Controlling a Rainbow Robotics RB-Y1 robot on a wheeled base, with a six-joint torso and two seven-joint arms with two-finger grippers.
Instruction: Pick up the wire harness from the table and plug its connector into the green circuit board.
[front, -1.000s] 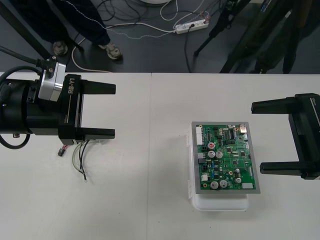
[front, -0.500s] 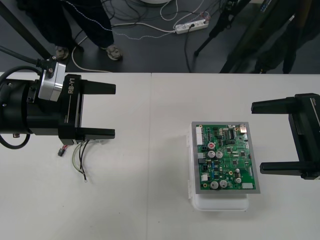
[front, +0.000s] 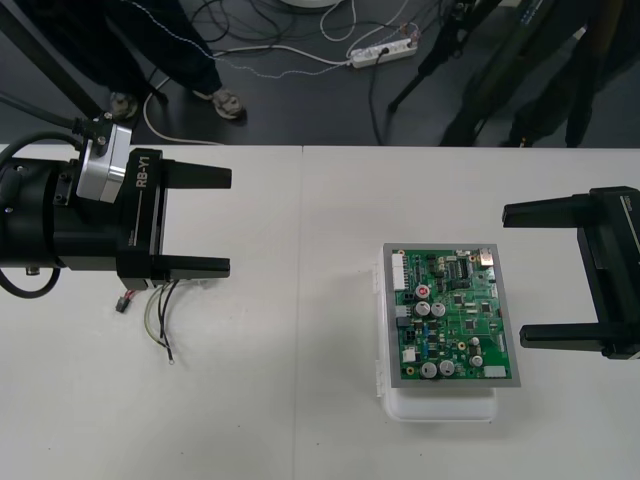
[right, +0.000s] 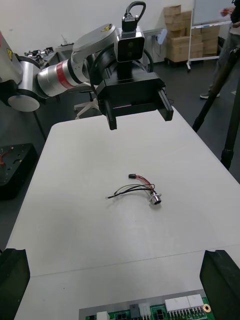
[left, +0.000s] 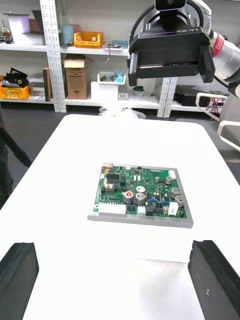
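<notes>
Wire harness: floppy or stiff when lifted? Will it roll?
Likely floppy: its thin wires lie in loose curves on the table, so the ends should droop. Probably light. The round metal socket looks the heaviest part and could dangle or roll slightly.

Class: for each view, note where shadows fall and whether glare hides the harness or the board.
Front view: even light, no glare; the left gripper overhangs part of the harness, and the board reads plainly. Right wrist view: the harness throws only a thin shadow on the table. Left wrist view: the white base nearly merges with the bright table.
</notes>
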